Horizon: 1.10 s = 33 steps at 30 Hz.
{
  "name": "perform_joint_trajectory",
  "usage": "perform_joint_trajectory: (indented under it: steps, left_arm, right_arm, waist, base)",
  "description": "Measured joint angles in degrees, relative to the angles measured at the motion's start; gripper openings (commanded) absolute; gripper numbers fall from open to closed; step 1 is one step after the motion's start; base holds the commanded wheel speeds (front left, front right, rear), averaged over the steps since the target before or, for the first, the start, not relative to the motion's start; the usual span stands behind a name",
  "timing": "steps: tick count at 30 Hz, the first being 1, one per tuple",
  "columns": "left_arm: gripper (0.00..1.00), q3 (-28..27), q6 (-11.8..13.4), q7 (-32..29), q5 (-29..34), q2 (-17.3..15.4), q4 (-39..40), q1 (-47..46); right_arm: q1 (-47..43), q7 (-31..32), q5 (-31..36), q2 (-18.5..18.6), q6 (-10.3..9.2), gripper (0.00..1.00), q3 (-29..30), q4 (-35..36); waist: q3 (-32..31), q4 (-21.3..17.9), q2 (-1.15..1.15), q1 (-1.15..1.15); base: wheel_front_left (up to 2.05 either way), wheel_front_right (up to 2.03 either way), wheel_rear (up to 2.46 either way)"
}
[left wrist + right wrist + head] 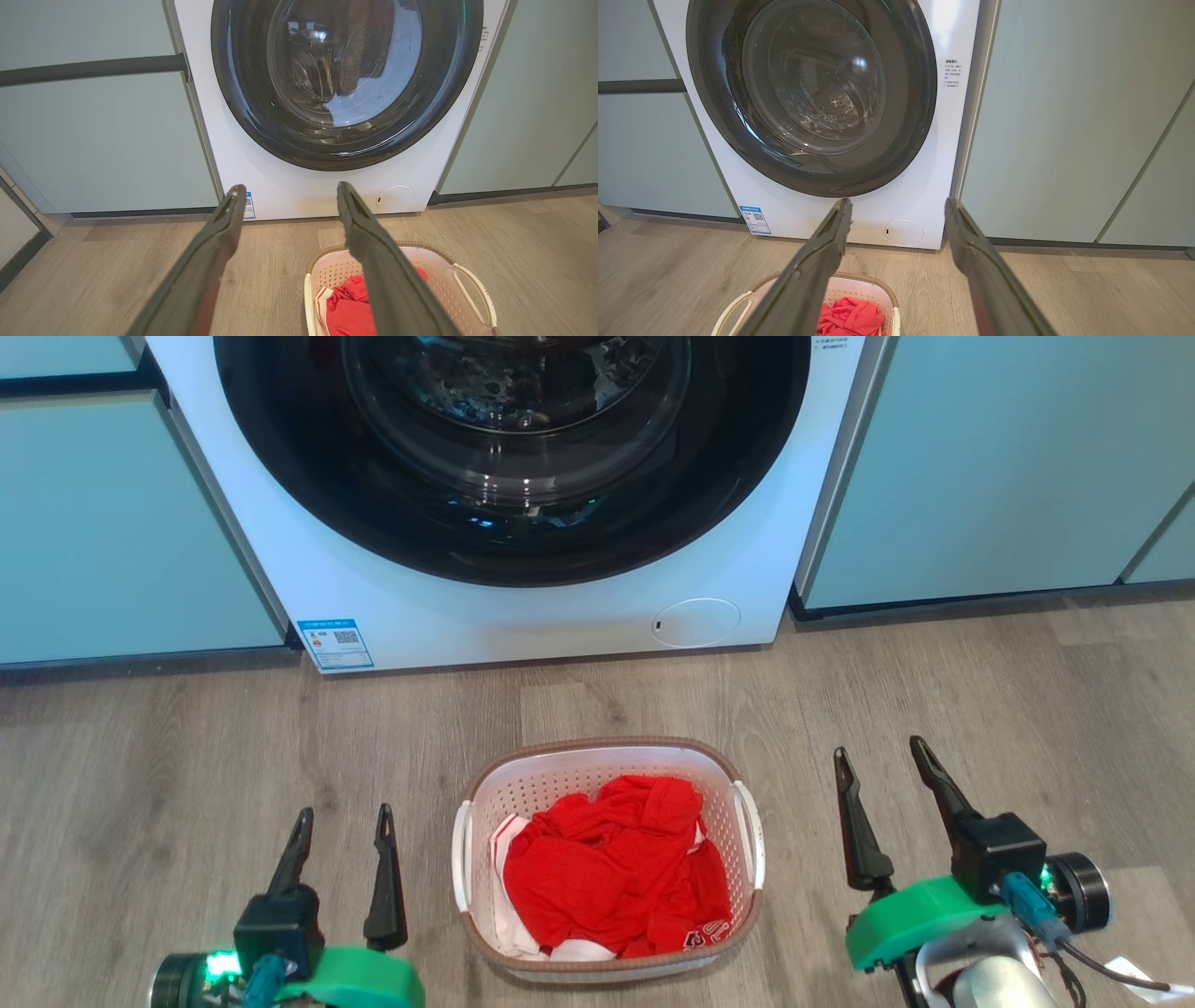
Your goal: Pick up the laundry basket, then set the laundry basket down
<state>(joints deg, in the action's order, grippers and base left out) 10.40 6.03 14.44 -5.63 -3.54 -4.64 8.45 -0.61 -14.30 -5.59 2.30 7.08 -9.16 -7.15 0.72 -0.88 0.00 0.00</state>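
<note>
The laundry basket (560, 786) sits on the wood floor (187, 756), in front of the washing machine (523, 616) and a little way off from it. It is white with lots of small holes and a brown rim, and it has a white handle (460, 854) on each side. Inside it lie red clothes (616, 868), with a bit of white cloth (509, 835) peeking out under them. The left gripper (345, 810) is on the basket's left, near it but not touching. Its two dark fingers (385, 877) are spread apart with nothing between them. The right gripper (878, 748) is on the other side, also not touching, spread wide and empty too. The washing machine has a big round dark door (513, 537), and pale blue cupboards (112, 523) stand on both sides of it.
</note>
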Motion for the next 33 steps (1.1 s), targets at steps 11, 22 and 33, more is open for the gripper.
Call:
perform_joint_trajectory:
  steps: [11,22,33]
  left_arm:
    - [1.00,-0.52,-0.78,0.00,0.09,0.22,-0.35,0.00]
    - [1.00,-1.01,-0.96,0.00,0.16,0.26,-0.42,0.00]
    - [1.00,0.13,-0.94,0.00,0.16,0.27,-0.82,-1.98]
  right_arm:
    - [-0.01,-0.01,0.00,0.00,0.00,1.00,0.07,-0.01]
    - [-0.01,-0.01,-0.01,0.00,0.00,1.00,0.11,-0.04]
    - [0.60,-0.01,-0.69,0.00,0.00,1.00,1.21,-1.42]
  waist:
    - [0.14,0.04,0.00,0.00]
    - [0.49,0.05,0.00,0.00]
    - [4.52,0.54,0.00,0.00]
  base:
    - [0.00,0.00,0.00]
    - [0.00,0.00,0.00]
    - [0.00,0.00,0.00]
